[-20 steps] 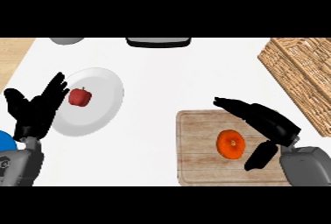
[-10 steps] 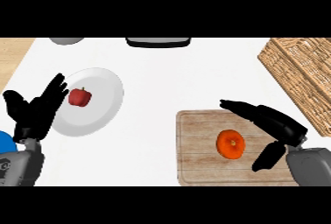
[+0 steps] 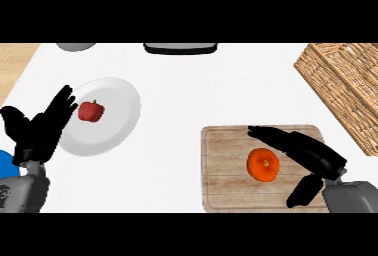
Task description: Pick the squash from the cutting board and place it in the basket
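Right now the robot's right hand (image 3: pixel 308 151) hangs over the pale wooden cutting board (image 3: pixel 221 170), its black fingers stretched toward the far left and its thumb hanging back toward the robot, so that the hand is spread apart and clasps nothing. The round orange squash (image 3: pixel 263 164) lies on the board just to the left of that hand, in the open space between the fingers and the thumb, apparently untouched; whether a fingertip grazes it cannot be told from this steep view. That spread seems deliberate: a wide opening lets the hand settle round the squash from the side before closing, and the squash sits near the board's middle, where nothing crowds it. The woven light-brown wicker basket (image 3: pixel 341 85) stands beyond the hand and to its right, close by the board's far right corner, so the carry, once a hold is made, looks short. The pick itself is not yet done. On the other side the robot's left hand (image 3: pixel 40 131) is resting, fingers straight and pointing away, its fingertips overlapping the near edge of a round white plate (image 3: pixel 118 115) that bears a small red bell pepper (image 3: pixel 91 110); this hand appears to have no share in the task and stands well apart from the board.
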Motion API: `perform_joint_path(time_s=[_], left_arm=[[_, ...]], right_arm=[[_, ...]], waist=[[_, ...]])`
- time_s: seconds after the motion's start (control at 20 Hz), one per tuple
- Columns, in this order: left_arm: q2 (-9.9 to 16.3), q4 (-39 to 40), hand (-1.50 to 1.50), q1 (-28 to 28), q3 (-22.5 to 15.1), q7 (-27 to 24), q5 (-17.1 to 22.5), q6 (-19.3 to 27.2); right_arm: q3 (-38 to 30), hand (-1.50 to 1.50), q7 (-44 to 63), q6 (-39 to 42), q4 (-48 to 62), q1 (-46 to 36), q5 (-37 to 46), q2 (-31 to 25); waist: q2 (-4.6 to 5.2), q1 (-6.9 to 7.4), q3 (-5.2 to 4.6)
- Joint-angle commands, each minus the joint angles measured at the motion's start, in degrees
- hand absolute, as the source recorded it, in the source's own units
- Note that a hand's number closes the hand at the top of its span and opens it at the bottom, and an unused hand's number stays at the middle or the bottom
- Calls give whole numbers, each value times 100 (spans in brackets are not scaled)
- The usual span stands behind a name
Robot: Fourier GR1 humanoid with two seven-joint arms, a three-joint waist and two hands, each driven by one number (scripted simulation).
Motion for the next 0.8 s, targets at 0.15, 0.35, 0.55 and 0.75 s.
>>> perform_joint_path(time_s=[0.15, 0.35, 0.55, 0.75], left_arm=[[-244, -152, 0, 37, -109, 77, -302, 176], [-228, 174, 0, -1, 33, -198, -207, -58], [-43, 222, 0, -457, 162, 249, -138, -75], [-95, -77, 0, -72, 169, 235, -173, -120]], right_arm=[[2, -150, -215, -429, 188, 189, 521, -42], [253, -150, 444, -400, 267, -337, 749, 577], [640, 150, -496, -962, 545, 18, 1333, 37], [683, 150, -637, -1408, 1155, -82, 1618, 274]], waist=[[1, 0, 1], [3, 7, -1], [6, -8, 1], [4, 15, 2]])
